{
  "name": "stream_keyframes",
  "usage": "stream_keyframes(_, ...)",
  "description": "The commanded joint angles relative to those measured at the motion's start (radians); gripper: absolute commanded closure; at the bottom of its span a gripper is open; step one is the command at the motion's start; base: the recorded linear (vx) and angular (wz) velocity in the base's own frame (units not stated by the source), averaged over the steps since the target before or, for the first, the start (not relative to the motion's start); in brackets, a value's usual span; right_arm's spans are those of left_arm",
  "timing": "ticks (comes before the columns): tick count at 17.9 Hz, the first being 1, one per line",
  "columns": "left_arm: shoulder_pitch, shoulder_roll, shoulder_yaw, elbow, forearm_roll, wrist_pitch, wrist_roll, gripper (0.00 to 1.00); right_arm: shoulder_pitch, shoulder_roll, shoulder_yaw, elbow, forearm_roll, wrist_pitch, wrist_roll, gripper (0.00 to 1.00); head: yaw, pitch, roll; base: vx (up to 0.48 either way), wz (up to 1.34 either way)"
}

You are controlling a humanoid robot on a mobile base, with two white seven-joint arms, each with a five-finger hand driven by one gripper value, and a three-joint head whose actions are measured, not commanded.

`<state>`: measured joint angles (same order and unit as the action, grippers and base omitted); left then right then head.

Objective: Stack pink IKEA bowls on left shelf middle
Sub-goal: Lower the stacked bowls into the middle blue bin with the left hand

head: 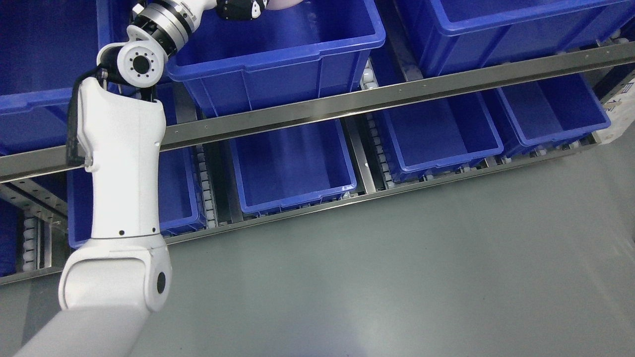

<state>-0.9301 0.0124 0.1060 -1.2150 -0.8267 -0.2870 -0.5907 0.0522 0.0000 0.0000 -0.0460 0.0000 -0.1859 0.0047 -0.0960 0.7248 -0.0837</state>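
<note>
Starting at the left, you are seeing the left arm (124, 163) coming up from the lower left corner and reaching far over the steel shelf rail (347, 101). Its left hand (238, 9) is sitting at the top edge, over the upper blue bin (278, 64); the frame is cutting it off, so you cannot tell whether it is just narrow or holding. Just right of it, a pale pink sliver (285, 3), probably a pink bowl, is showing at the very top, touching or beside the hand. Expect such a bowl to be light, stiff and slick; taking it by the rim looks wisest. Further right, 3 lower bins (292, 168) are showing nothing inside. The right arm is not showing.
</note>
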Motion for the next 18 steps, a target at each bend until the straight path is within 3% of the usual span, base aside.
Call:
stream_keyframes(1, -0.015, 0.034, 0.044, 0.035, 0.003, -0.008, 0.002, 0.89, 0.000, -0.017, -0.011, 0.000, 0.008, 0.000, -0.002, 0.00, 0.0000, 0.000, 0.000, 0.000, 0.00)
stream_keyframes(18, -0.056, 0.027, 0.043, 0.037, 0.006, -0.008, 0.002, 0.89, 0.000, -0.017, -0.009, 0.000, 0.008, 0.000, -0.002, 0.00, 0.0000, 0.000, 0.000, 0.000, 0.01)
